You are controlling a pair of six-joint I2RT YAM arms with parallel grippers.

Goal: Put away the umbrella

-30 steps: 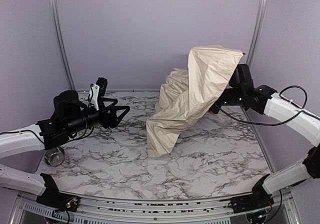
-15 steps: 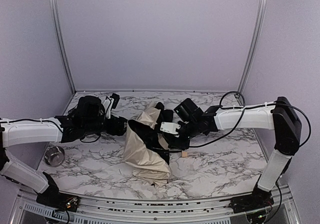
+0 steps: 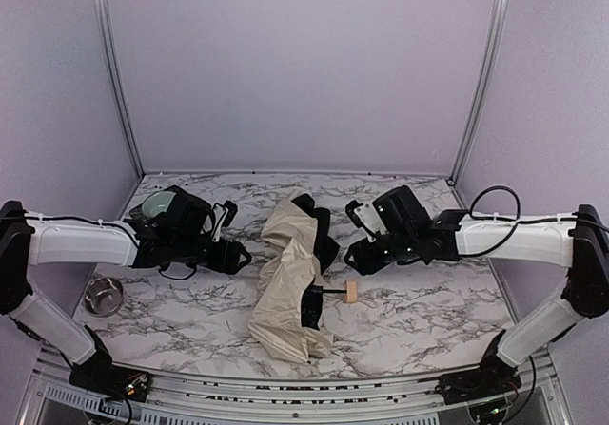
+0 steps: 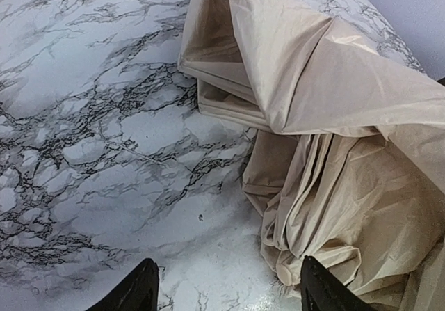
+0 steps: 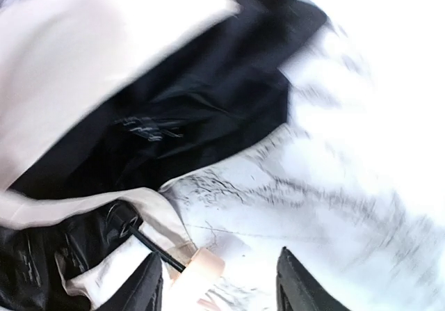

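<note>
Since a second ago the umbrella [image 3: 285, 297] has come down from the air, where the right arm was holding it up, and both arms have swung in low toward the middle. Now it is lying collapsed on the counter [image 3: 438, 301] between them, cream fabric crumpled in a long heap with black lining showing along its right side. Its thin black shaft [image 3: 329, 292] is sticking out to the right, ending in the pale knob handle [image 3: 351, 292], which is resting on the marble.

I am seeing the right claw [image 3: 355, 257] hovering just beyond the handle with its fingers apart; on the right wrist view, which is blurring badly, the knob is sitting in the gap between them. The left claw [image 3: 234, 256] is hanging just beside the fabric's left edge, fingers spread and gripping nothing. A small steel bowl [image 3: 102, 297] is sitting by the left arm, well apart from the umbrella.
</note>
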